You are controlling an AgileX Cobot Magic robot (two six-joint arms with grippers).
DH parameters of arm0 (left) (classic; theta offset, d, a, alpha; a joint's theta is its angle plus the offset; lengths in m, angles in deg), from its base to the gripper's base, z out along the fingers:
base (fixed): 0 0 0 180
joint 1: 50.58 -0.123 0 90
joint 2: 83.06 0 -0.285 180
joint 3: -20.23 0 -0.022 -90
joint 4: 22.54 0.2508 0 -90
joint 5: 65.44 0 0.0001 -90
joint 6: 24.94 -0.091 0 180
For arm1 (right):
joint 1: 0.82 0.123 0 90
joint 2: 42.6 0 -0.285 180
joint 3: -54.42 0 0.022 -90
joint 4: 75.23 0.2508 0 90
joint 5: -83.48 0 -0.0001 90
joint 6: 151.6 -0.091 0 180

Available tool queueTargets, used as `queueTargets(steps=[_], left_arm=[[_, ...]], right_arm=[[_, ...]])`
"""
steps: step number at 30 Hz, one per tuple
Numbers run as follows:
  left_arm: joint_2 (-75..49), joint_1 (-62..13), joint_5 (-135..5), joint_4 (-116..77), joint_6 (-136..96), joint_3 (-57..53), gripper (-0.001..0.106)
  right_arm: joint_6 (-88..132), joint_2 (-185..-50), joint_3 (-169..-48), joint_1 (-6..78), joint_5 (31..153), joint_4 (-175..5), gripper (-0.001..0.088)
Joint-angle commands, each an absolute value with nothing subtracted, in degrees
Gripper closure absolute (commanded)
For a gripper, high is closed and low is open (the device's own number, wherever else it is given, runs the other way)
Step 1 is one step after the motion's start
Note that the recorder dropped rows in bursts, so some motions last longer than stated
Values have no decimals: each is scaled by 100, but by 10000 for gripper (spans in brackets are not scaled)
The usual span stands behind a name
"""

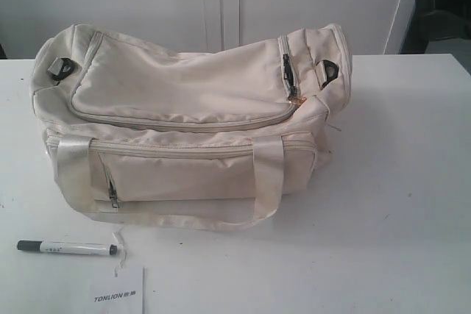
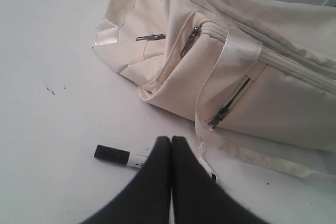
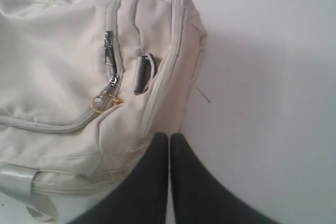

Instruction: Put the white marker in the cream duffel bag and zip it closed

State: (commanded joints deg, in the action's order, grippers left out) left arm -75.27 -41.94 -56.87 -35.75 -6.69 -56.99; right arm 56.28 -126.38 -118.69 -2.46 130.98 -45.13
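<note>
The cream duffel bag (image 1: pixel 184 108) lies on the white table, its curved top zipper run shut with the pull (image 1: pixel 289 75) at the right end. In front of the bag's left corner rests the white marker (image 1: pixel 66 248), dark cap pointing left. Only my right gripper shows in the exterior view. In the left wrist view my left gripper (image 2: pixel 171 139) is shut and empty, hanging over the marker (image 2: pixel 111 154), whose middle it hides. My right gripper (image 3: pixel 169 135) is shut and empty in the air off to the right, well away from the bag.
A white "TONLION" paper card (image 1: pixel 118 292) lies at the table's front edge, just right of the marker. A black ring (image 3: pixel 142 74) sits on the bag's end. Bare white table (image 1: pixel 397 182) stretches to the right of the bag.
</note>
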Motion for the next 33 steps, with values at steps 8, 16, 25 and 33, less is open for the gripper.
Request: queueTargets(steps=[8,16,25,33], left_arm=[[-7527,-4194,-5663,-3575,-671,-5699,1053],[-7527,-4194,-5663,-3575,-671,-5699,1053],[-7527,-4194,-5639,-3587,-671,-5699,1053],[-7527,-4194,-5618,-3587,-671,-5699,1053]], right_arm=[[5688,-13368,-12484,191,13130,-4395,311],[5650,-14268,-13085,268,12814,-4418,242],[5523,-15323,-13793,268,12751,-4418,266],[5372,-15907,-14226,268,12619,-4397,282]])
